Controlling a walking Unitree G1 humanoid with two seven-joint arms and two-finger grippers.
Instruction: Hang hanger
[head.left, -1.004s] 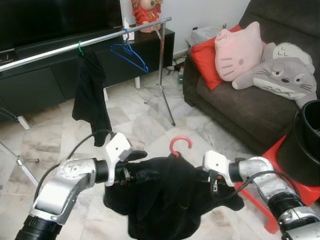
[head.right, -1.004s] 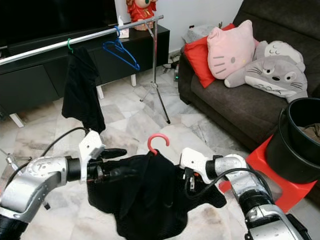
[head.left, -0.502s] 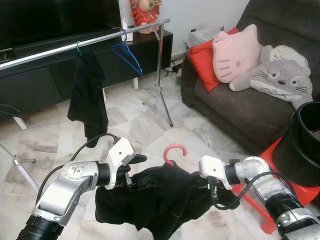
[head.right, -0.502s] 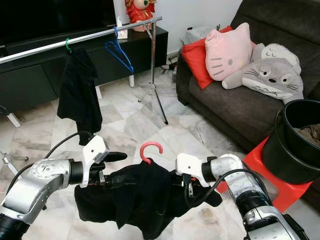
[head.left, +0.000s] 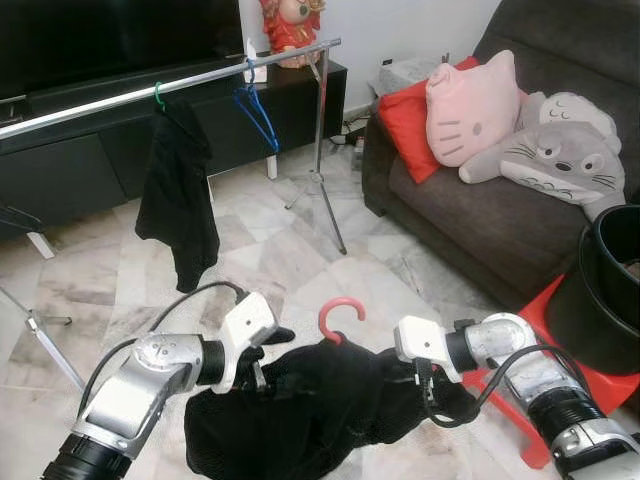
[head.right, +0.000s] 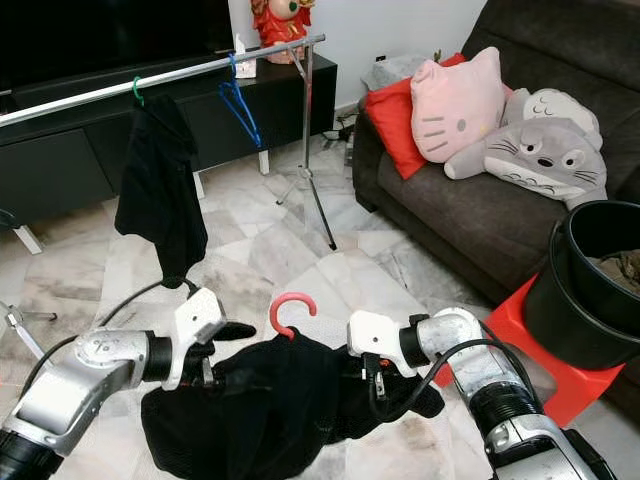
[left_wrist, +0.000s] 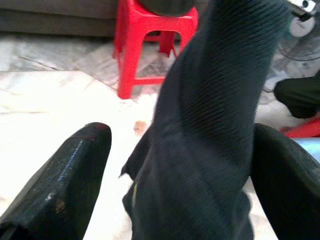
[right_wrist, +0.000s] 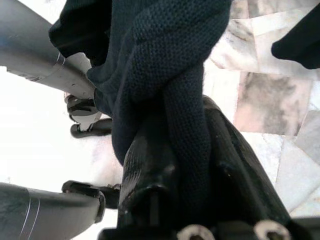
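1. A black garment (head.left: 300, 410) on a hanger with a pink hook (head.left: 338, 315) hangs low over the marble floor (head.left: 270, 250), stretched between both arms.
2. The left end effector (left_wrist: 180, 165) has its fingers spread, with a fold of the garment running between them.
3. The right end effector (right_wrist: 175, 165) is pinching a bunched fold of the garment at its other end.
4. Beyond, a silver rail (head.left: 180, 85) carries a blue hanger (head.left: 258, 115) and a black cloth on a green hook (head.left: 178, 190).
5. A dark sofa (head.left: 470, 220) with plush cushions stands at the right, beside a black bucket (head.left: 610, 290) on a red stool (head.left: 530, 400).
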